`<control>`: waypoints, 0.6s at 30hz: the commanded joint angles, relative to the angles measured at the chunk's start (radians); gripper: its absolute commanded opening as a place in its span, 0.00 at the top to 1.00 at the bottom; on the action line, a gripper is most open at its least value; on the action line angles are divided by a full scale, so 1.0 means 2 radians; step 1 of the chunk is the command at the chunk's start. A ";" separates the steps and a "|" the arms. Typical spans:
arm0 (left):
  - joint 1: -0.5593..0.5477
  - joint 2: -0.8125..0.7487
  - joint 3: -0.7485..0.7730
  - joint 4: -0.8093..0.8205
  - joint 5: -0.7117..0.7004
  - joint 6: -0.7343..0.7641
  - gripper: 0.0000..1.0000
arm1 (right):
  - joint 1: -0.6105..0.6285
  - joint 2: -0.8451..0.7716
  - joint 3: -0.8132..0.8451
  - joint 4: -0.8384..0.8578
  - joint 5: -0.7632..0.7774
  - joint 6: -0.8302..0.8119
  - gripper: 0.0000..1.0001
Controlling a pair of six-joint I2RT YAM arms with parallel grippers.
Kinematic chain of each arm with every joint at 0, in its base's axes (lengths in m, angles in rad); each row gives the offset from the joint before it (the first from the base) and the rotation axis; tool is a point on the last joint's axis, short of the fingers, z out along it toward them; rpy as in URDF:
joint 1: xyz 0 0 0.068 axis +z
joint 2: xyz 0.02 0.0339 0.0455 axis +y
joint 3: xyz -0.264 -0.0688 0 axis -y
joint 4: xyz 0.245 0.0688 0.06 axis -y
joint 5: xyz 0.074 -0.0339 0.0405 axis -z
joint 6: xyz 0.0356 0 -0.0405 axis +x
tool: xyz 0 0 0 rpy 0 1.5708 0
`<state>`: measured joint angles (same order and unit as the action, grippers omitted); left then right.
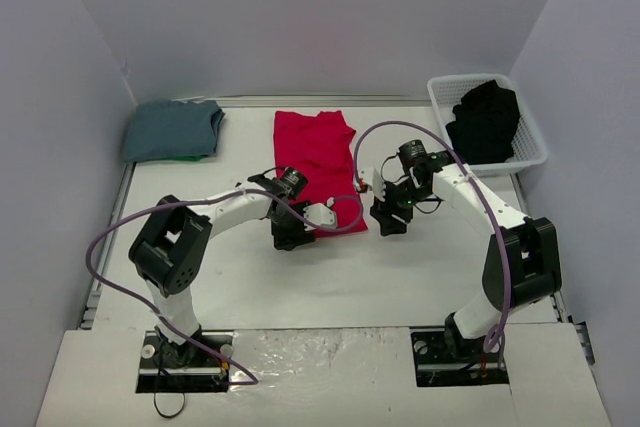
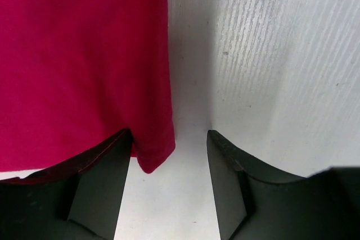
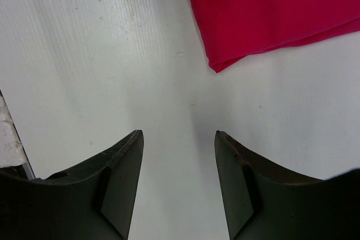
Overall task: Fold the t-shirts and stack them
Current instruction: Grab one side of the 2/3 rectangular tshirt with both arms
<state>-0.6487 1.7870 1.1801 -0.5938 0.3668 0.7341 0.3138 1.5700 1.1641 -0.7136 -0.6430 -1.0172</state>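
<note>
Bright, even, diffuse light from above, no glare. Soft shadow band on the table (image 2: 270, 54) just right of the red t-shirt (image 2: 84, 66) hem. Right gripper (image 3: 178, 134) dark, low detail, slightly soft near the lens.

A white table (image 1: 330, 282) fills a small booth. Plain, pale lavender-grey walls close it in on three sides. The back wall (image 1: 320, 17) rises behind the table's far edge, and the left wall (image 1: 50, 147) and right wall (image 1: 595, 97) stand along its sides. Close up, the tabletop shows fine parallel ribbing and a few small dark specks. A grey metal rail (image 1: 103, 267) runs along the table's left edge. A white slatted plastic basket (image 1: 440, 105) sits at the table's far right corner. A white board (image 1: 330, 372) lies along the table's near edge, and a wrinkled glossy patch on it catches the soft, even light.
</note>
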 commanded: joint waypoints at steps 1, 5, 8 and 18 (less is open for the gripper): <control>-0.002 0.012 0.027 -0.039 0.011 0.013 0.46 | -0.004 -0.011 -0.007 -0.011 -0.001 0.004 0.51; -0.003 0.036 0.042 -0.058 0.017 0.013 0.46 | -0.006 -0.013 -0.011 -0.011 0.003 0.003 0.50; -0.002 0.040 0.042 -0.060 0.017 0.010 0.46 | -0.006 -0.014 -0.018 -0.011 0.002 0.002 0.51; 0.005 0.003 0.013 -0.038 0.028 -0.021 0.62 | -0.007 -0.009 -0.021 -0.006 -0.001 -0.003 0.51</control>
<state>-0.6418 1.8355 1.2301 -0.6273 0.3878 0.7204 0.3069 1.5688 1.1267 -0.7025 -0.6395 -1.0183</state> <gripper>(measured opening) 0.411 0.496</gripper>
